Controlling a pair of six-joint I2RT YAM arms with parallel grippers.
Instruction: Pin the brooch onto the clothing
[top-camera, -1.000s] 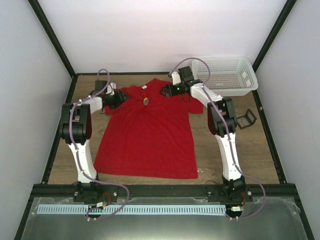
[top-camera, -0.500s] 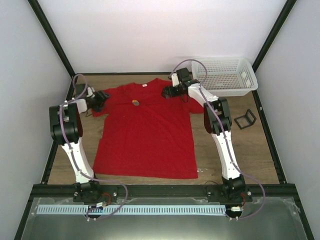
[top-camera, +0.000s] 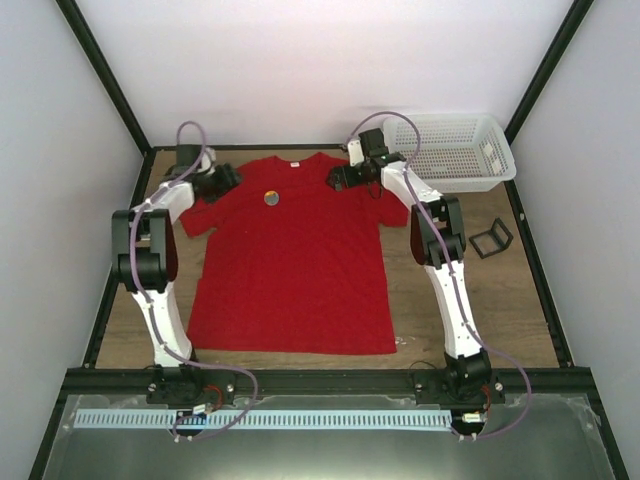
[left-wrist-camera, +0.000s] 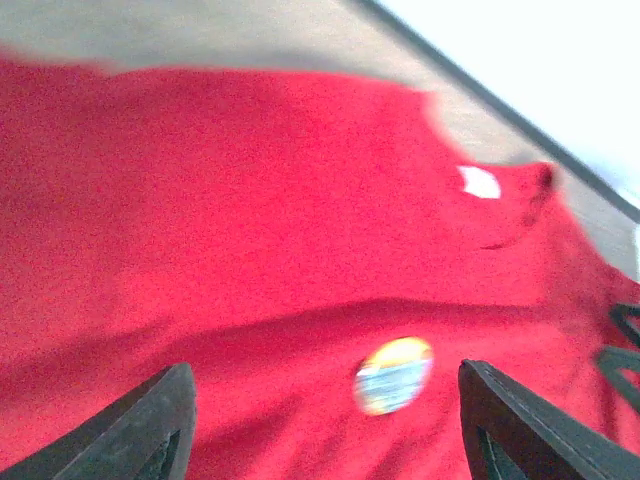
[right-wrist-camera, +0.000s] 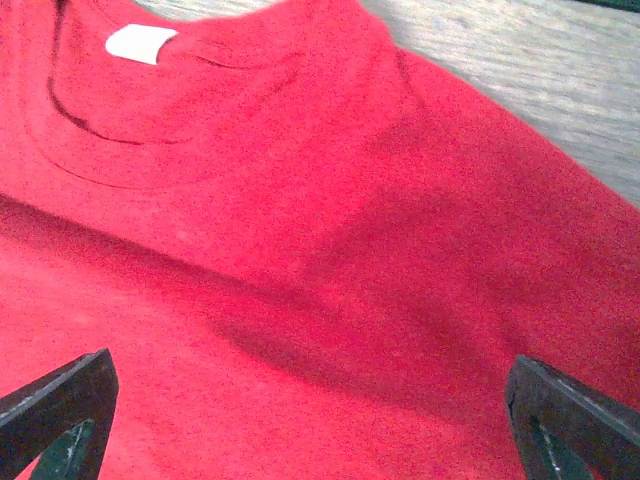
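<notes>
The red T-shirt (top-camera: 290, 260) lies flat on the wooden table, neck to the back. The small round brooch (top-camera: 271, 198) sits on its upper chest, left of centre. In the left wrist view the brooch (left-wrist-camera: 393, 375) lies on the red cloth (left-wrist-camera: 250, 200) between my open fingers, apart from both. My left gripper (top-camera: 226, 180) is open over the shirt's left shoulder. My right gripper (top-camera: 338, 180) is open and empty over the right shoulder. The right wrist view shows the shirt (right-wrist-camera: 300, 250) and its white neck label (right-wrist-camera: 140, 43).
A white mesh basket (top-camera: 455, 150) stands at the back right. A black wire-frame stand (top-camera: 491, 238) sits on the table to the right of the shirt. Black frame rails edge the table.
The left gripper has let go of the shirt and swung back towards the left shoulder. The bunched cloth has flattened. The brooch now lies flat, a little further left and back.
</notes>
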